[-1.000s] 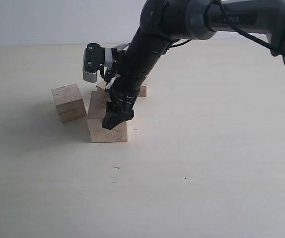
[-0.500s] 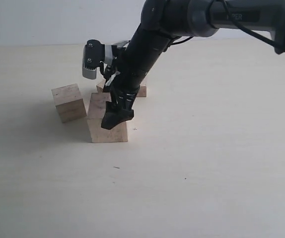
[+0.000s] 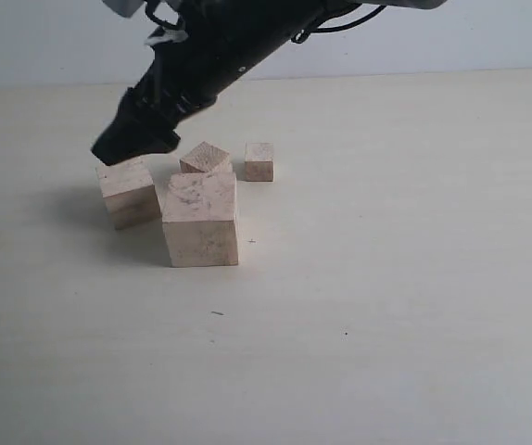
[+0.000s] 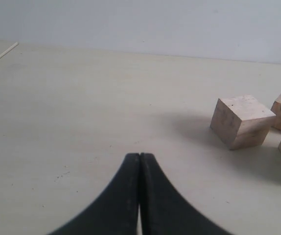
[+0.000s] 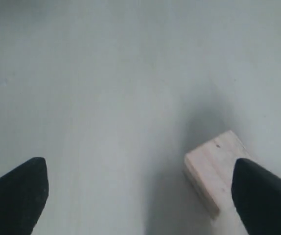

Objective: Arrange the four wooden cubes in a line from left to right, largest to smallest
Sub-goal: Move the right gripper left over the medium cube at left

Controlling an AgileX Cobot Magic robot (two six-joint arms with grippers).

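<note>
the largest cube [image 3: 200, 220] sits on the pale surface [image 3: 386, 306] nearest to me, left of the middle, square-on with one flat face turned to the near side. it has no long side to speak of, and its edges run straight left-right and near-far. it is bare light wood, matte, with dark specks and a smudge of grain on its top face.

just left of it and a little farther back stands the second-largest cube [image 3: 129, 191], twisted slightly so its front face angles toward the near right. the two come close at a corner, but i cannot tell whether they touch. behind the largest one, the third cube [image 3: 205, 158] is turned corner-on, its top showing as a diamond. the smallest cube [image 3: 259, 160] stands just right of that, apart from it and nearly square-on. all four rest flat, the same pale wood with crisp corners.

the right hand [image 3: 122, 146] hangs on its black arm [image 3: 220, 46] above the far-left side of the second-largest cube, clear of it. its two dark fingertips [image 5: 18, 191] are spread wide apart with nothing between them, and a corner of a pale cube shows beside one tip.

the left hand [image 4: 139, 196] is high over bare surface, the cubes some way ahead of it. its black fingers are pressed together and empty.
</note>
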